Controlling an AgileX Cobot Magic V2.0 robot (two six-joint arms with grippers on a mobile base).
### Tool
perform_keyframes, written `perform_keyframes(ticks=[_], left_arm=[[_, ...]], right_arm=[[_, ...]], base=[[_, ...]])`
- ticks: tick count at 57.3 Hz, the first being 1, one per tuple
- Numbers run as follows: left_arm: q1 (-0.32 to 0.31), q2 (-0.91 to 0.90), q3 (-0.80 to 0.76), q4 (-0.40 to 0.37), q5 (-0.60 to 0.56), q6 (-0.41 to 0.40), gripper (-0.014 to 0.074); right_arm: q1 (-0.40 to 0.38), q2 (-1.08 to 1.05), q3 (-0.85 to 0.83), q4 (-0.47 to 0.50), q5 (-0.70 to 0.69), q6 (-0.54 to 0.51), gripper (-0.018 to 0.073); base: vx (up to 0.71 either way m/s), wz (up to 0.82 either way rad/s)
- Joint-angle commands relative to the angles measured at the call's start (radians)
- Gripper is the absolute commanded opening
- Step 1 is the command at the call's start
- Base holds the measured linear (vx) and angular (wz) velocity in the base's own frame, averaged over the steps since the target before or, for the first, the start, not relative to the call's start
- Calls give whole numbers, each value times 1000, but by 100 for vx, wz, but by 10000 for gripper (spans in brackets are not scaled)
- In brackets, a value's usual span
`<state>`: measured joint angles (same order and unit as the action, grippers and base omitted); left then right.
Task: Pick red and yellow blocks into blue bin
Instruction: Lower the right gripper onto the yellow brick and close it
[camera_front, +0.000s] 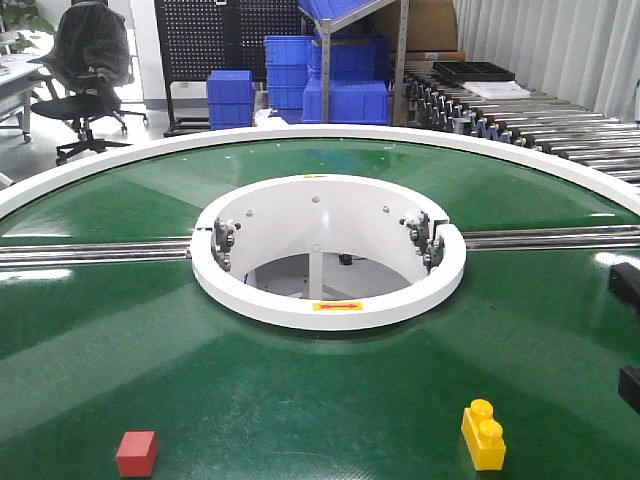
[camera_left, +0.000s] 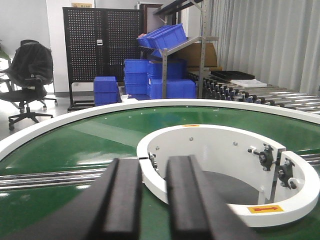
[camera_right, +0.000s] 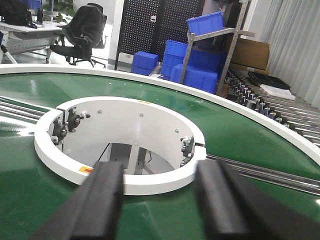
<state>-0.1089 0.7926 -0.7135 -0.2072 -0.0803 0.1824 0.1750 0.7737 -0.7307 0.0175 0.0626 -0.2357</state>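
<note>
Right gripper (camera_right: 160, 172) wide open, empty; left gripper (camera_left: 154, 165) narrowly parted, empty

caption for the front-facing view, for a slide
Red cube and yellow studded brick lie apart on a green circular table, in front of its white central ring.

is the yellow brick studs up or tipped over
Upright: the yellow brick sits flat on the green belt, with both round studs facing up.
</note>
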Motion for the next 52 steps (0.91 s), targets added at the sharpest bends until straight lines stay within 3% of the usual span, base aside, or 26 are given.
perform_keyframes(ticks=[1,7,14,26,32,43,52], left_arm=[[-1,-6,-36,-8,-83,1,467],[-1,-6,-36,-8,-83,-9,529],[-1,-6,-36,-8,-75,-9,536],[-1,-6,-36,-8,-13,-9,536],[-1,-6,-36,-8,2,-9,536],[-1,-6,-33,-8,13,-8,536],[-1,-6,-33,-8,21,-7,536]], right_arm=[[-2,-2,-37,-2,-106,5,576],[-2,-2,-37,-2,-119,5,645],[-28,-2,-37,57,-35,28,626],[-187,28,-37,89,116,98,558],[-184,121,-56,101,151,111,552],[-182,425,-286,75,434,134,547],[-85,689,-514,-4,644,145,514]], base=[[0,0],[0,0],[0,0],[0,0],[0,0],[0,0],[0,0]])
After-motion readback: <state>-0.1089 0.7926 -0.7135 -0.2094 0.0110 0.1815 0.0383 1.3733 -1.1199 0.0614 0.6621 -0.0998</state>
